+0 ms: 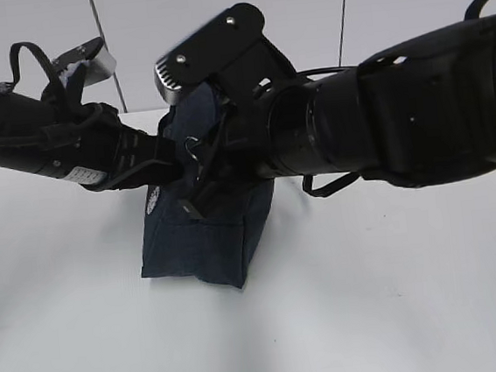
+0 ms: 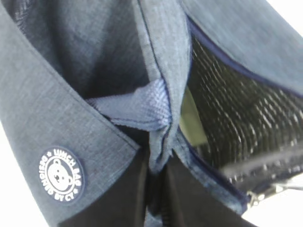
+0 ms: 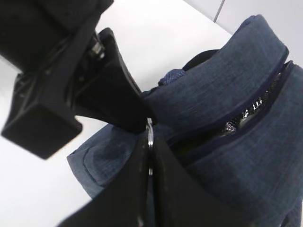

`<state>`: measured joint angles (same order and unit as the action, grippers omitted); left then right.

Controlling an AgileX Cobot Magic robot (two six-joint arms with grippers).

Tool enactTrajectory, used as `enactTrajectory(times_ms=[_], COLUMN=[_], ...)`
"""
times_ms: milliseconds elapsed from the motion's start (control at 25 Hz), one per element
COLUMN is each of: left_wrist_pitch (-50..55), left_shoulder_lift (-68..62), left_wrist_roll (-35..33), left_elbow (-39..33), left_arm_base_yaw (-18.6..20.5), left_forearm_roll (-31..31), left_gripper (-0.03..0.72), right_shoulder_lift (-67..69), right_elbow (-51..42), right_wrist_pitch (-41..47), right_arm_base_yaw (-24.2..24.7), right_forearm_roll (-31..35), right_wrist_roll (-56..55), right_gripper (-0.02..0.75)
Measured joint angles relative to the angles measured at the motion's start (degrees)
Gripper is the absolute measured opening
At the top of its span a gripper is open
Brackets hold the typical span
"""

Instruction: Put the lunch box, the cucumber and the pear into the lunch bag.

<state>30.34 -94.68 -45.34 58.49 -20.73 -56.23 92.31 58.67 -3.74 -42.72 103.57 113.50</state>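
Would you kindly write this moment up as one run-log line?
left gripper: shut on lunch bag fabric | right gripper: shut on ring pull | zipper: partly open | table: bag standing

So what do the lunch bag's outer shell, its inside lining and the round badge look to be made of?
The lunch bag shell looks like woven navy fabric, matte, with a visible heathered weave. The lining seems a glossy, ribbed dark film, possibly insulating foil; it catches bright glints. The badge appears to be moulded rubber or plastic with raised white lettering and a bear face.
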Motion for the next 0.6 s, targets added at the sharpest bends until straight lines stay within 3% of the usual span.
enactTrajectory(times_ms=[600], left_wrist_pitch=[0.7], left_shoulder_lift=[2.1], left_wrist_roll=[0.0], left_elbow=[0.0], left_arm_base_yaw=[0.0], left_forearm_roll=[0.7], left_gripper=[0.003], right_shoulder_lift=[0.0], right_elbow=[0.8], right_wrist_pitch=[-0.7], right_arm_base_yaw=[0.0], right_forearm_roll=[0.4], right_wrist_roll=[1.4], right_gripper=[0.017])
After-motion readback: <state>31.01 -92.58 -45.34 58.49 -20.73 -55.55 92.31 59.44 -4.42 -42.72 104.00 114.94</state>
